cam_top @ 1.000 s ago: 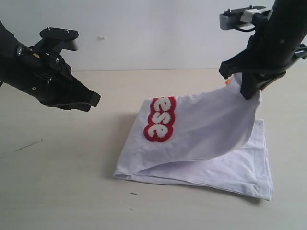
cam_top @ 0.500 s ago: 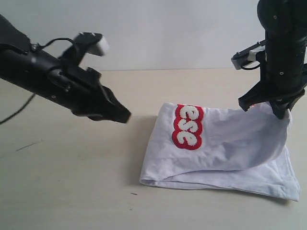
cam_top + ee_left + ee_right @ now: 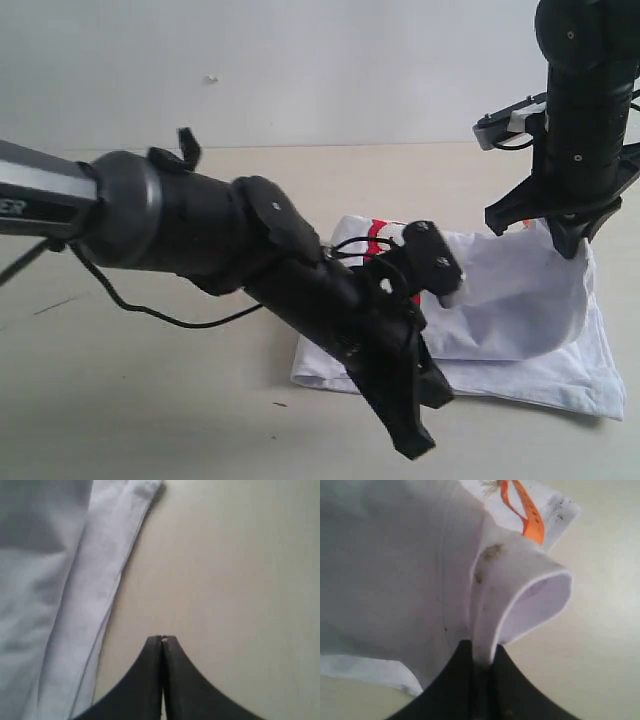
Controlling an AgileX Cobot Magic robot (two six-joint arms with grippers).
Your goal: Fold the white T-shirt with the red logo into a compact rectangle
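Observation:
The white T-shirt (image 3: 520, 330) lies partly folded on the table, its upper layer lifted at the right. My right gripper (image 3: 567, 238) is shut on the ribbed collar (image 3: 492, 600), with the orange neck tag (image 3: 522, 507) just beyond it. Only a sliver of the red logo (image 3: 378, 231) shows behind my left arm (image 3: 300, 290), which reaches across the shirt. My left gripper (image 3: 162, 640) is shut with nothing in it, over bare table beside the shirt's folded edge (image 3: 107, 575). Its tip (image 3: 412, 445) is at the shirt's front edge.
The beige table (image 3: 150, 400) stretches to the left and front of the shirt. A pale wall (image 3: 300, 70) rises behind it. My left arm's black cable (image 3: 150, 312) trails over the table on the left.
My left arm has swung from the left across the shirt's front, now hiding most of the logo. My right gripper holds the collar at about the same place, slightly lower.

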